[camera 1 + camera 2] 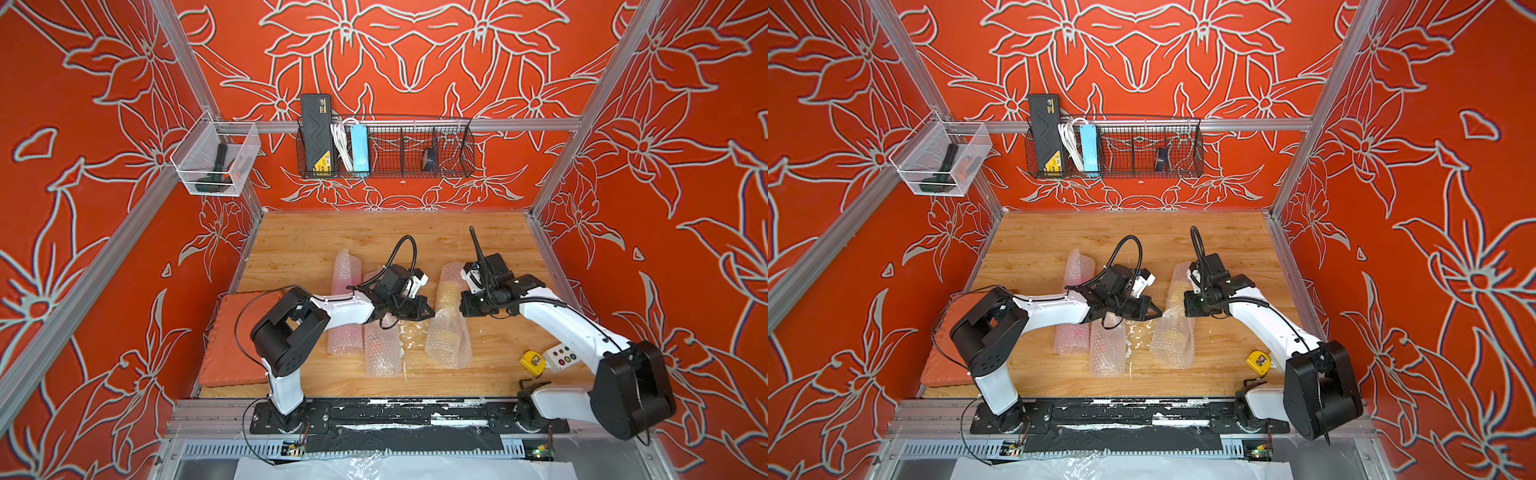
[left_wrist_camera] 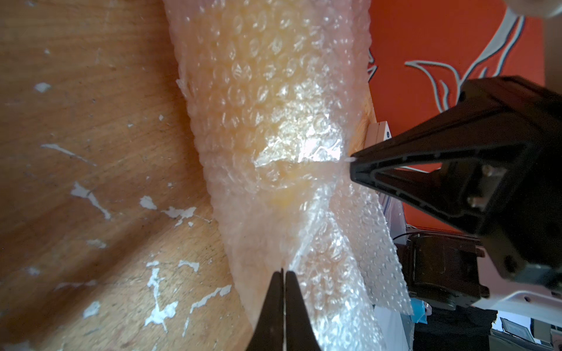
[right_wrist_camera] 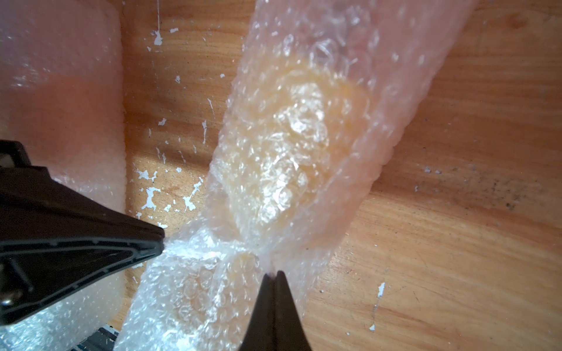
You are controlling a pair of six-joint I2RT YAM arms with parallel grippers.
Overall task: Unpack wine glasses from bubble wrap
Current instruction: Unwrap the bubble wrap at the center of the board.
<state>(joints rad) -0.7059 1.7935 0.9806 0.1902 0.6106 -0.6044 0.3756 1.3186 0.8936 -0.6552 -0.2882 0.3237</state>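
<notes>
Three rolls of bubble wrap lie on the wooden table. The rightmost roll [image 1: 449, 345] [image 1: 1173, 345] shows a yellow wine glass [image 3: 292, 136] dimly through its layers. My left gripper [image 1: 432, 312] [image 2: 284, 273] is shut on this roll's wrap from one side. Facing it, my right gripper [image 1: 461, 308] [image 3: 273, 275] is shut on the wrap from the other side. The wrap is bunched tight between the two tips. The middle roll [image 1: 382, 353] and the left roll [image 1: 345, 332] lie untouched under my left arm; the left one has a pink tint. The other wine glasses are hidden.
A red case [image 1: 232, 340] lies at the table's left edge. A yellow tape measure [image 1: 533, 362] and a white button box [image 1: 562, 357] sit near the right arm's base. White flecks mark the wood between the rolls.
</notes>
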